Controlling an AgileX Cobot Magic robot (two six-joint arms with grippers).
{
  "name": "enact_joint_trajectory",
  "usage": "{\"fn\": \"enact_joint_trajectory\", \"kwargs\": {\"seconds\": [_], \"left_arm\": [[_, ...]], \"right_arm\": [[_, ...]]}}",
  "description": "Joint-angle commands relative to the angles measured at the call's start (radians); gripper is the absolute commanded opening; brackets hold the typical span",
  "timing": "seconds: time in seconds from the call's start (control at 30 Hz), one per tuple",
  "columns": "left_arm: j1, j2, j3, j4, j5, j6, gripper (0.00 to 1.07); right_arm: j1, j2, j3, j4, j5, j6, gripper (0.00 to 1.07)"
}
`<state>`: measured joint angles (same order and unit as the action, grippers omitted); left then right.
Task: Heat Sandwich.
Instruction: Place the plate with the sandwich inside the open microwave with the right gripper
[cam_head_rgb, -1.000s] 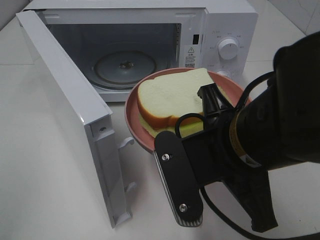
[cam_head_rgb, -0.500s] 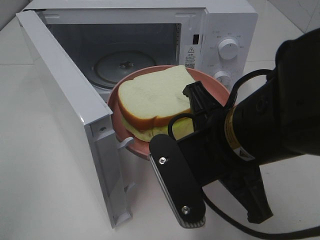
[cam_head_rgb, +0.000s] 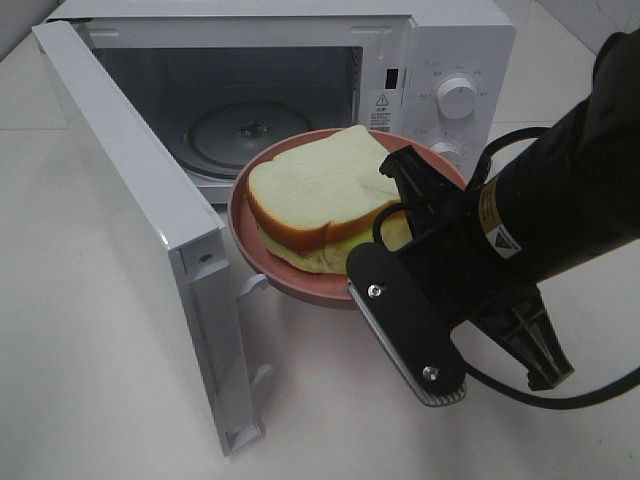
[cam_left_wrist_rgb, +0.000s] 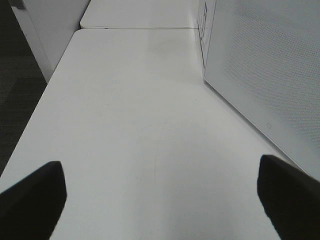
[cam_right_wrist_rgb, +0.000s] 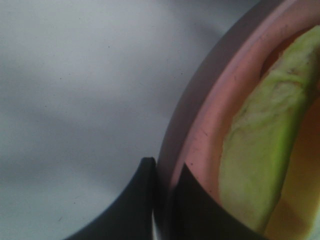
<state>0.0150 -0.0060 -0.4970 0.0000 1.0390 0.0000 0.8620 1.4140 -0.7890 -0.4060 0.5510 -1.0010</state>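
— Sandwich (cam_head_rgb: 320, 195) position in the high view: how is it described?
— It is seen lying on the pink plate (cam_head_rgb: 243, 222), which is judged to be carried clear of the table in front of the open microwave (cam_head_rgb: 450, 60). The turntable (cam_head_rgb: 250, 130) is found at 11 o'clock from the plate. The plate's rim is pinched at about 4 o'clock by the right gripper (cam_head_rgb: 400, 185), and the door (cam_head_rgb: 130, 200) is swung out at 9 o'clock.
— And the left wrist view?
— The left gripper (cam_left_wrist_rgb: 160, 200) is shown with jaws spread wide over the white table (cam_left_wrist_rgb: 125, 125), with nothing between them.
— The right wrist view?
— The right gripper (cam_right_wrist_rgb: 167, 200) is seen clamped on the plate rim (cam_right_wrist_rgb: 215, 115), with the sandwich's greenish filling (cam_right_wrist_rgb: 260, 140) just inside it.
— What could go wrong?
— As the plate is held by one edge only, it could be twisted in the pinch and the sandwich tipped off. The far rim could also be knocked against the cavity sill or the door if the approach is made too low or too far toward 9 o'clock.
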Motion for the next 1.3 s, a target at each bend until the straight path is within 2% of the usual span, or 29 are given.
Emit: {"fn": "enact_joint_trajectory", "kwargs": {"seconds": [0.03,0.3,0.5,0.63,1.3], "left_arm": [[0.004,-0.025,0.002,0.0,-0.004,0.0,0.98],[0.004,-0.025,0.002,0.0,-0.004,0.0,0.98],[0.004,-0.025,0.002,0.0,-0.004,0.0,0.98],[0.004,-0.025,0.002,0.0,-0.004,0.0,0.98],[0.004,-0.025,0.002,0.0,-0.004,0.0,0.98]], "right_arm": [[-0.032,-0.011,-0.002,0.034,-0.042,-0.088,0.01],[-0.121,-0.011,-0.002,0.184,-0.047,-0.333,0.0],[-0.148,-0.011,-0.003,0.231,-0.065,-0.41,0.0],[-0.178,-0.011,-0.003,0.332,-0.069,-0.513,0.0],[-0.185,-0.002,-0.004,0.367,-0.099,-0.527,0.0]]}}
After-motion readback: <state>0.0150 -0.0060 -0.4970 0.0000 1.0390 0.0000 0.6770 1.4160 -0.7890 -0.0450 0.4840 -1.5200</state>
